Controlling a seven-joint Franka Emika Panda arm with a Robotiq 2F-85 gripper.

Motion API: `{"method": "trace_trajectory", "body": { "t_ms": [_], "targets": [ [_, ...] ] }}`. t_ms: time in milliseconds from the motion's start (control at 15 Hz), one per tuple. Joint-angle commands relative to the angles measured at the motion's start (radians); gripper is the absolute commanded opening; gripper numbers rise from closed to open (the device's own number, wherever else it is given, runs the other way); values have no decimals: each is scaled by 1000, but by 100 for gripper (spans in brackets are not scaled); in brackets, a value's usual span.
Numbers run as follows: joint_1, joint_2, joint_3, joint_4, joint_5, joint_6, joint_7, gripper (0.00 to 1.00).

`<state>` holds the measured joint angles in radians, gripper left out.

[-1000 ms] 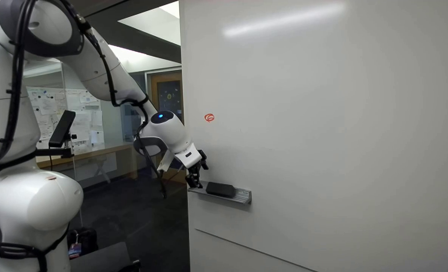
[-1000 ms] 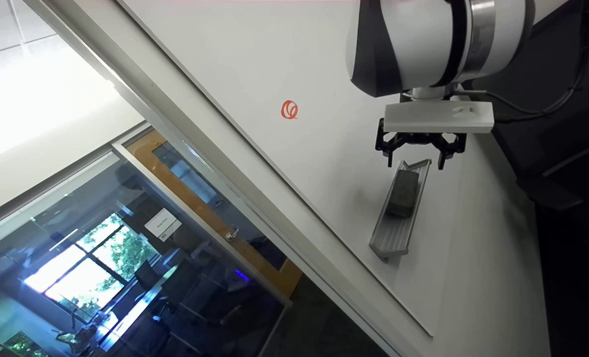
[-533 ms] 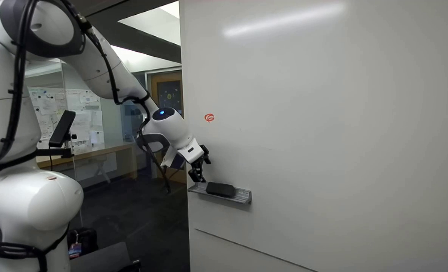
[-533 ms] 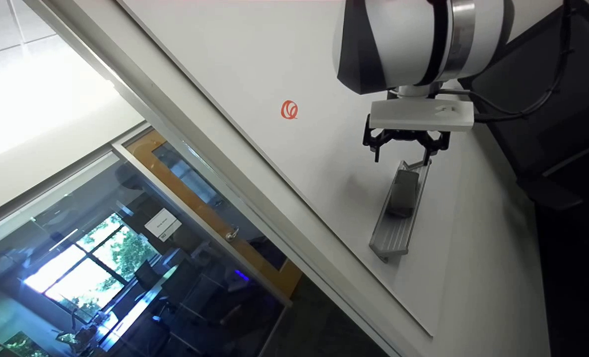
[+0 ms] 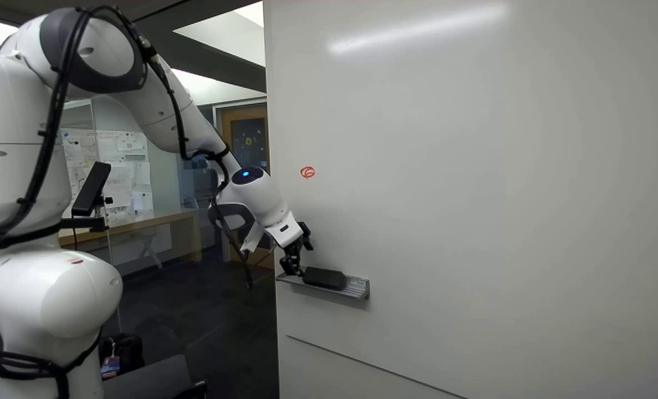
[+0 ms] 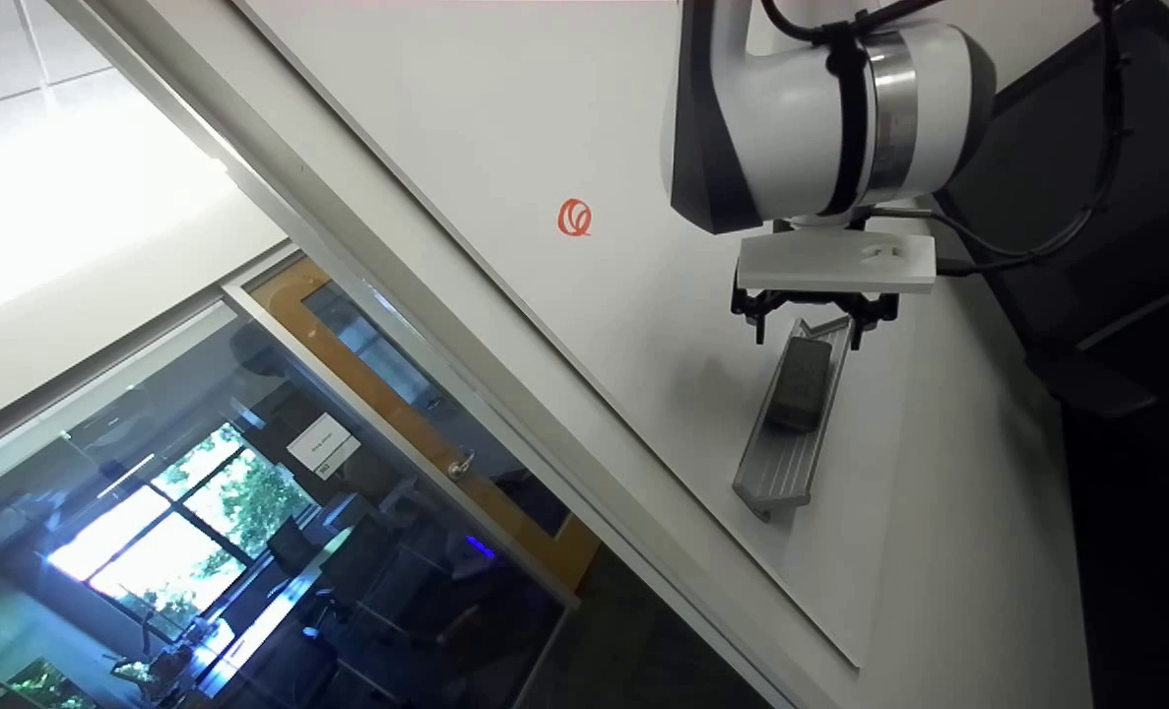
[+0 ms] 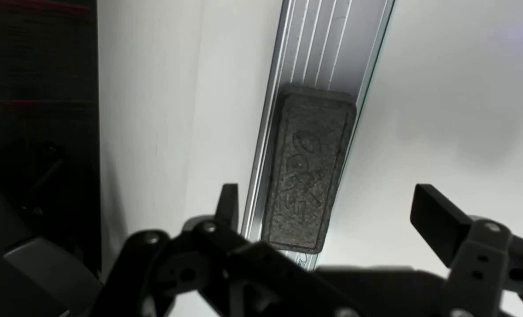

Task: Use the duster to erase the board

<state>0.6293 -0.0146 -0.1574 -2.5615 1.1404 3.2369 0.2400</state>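
The duster (image 7: 309,171), a dark rectangular block with lettering pressed into its face, lies on the grey ledge; both exterior views show it too (image 5: 324,278) (image 6: 801,384). Behind it rises the large white board (image 5: 473,194), bearing a small red scribble (image 5: 307,172) above and left of the ledge. My gripper (image 7: 326,193) is open, its fingers wide apart and nothing gripped. In the wrist view the duster appears between the fingers, nearer the left one. An exterior view has the gripper (image 6: 809,345) above the ledge's far end, just over the duster's upper end. Contact cannot be told.
The grey ledge (image 6: 776,483) sticks out from the board and carries the duster. Beyond the board's side edge are a glass wall and a wooden door (image 6: 318,305). A black bracket (image 5: 91,188) stands beside the arm, and a long table (image 5: 168,221) is farther back.
The gripper first lifted slightly, then came down again, and has shifted toward the board and duster. It has stayed open. The duster, ledge and red scribble have not moved.
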Motion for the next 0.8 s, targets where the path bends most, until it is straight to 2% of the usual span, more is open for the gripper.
{"method": "trace_trajectory", "body": {
  "t_ms": [0,67,333,733],
  "targets": [
    [5,37,2,46,68,33,-22,100],
    [3,40,4,52,83,37,-26,100],
    [-4,39,4,76,148,31,-52,83],
    [-9,52,-1,105,255,6,-153,90]
  ]
}}
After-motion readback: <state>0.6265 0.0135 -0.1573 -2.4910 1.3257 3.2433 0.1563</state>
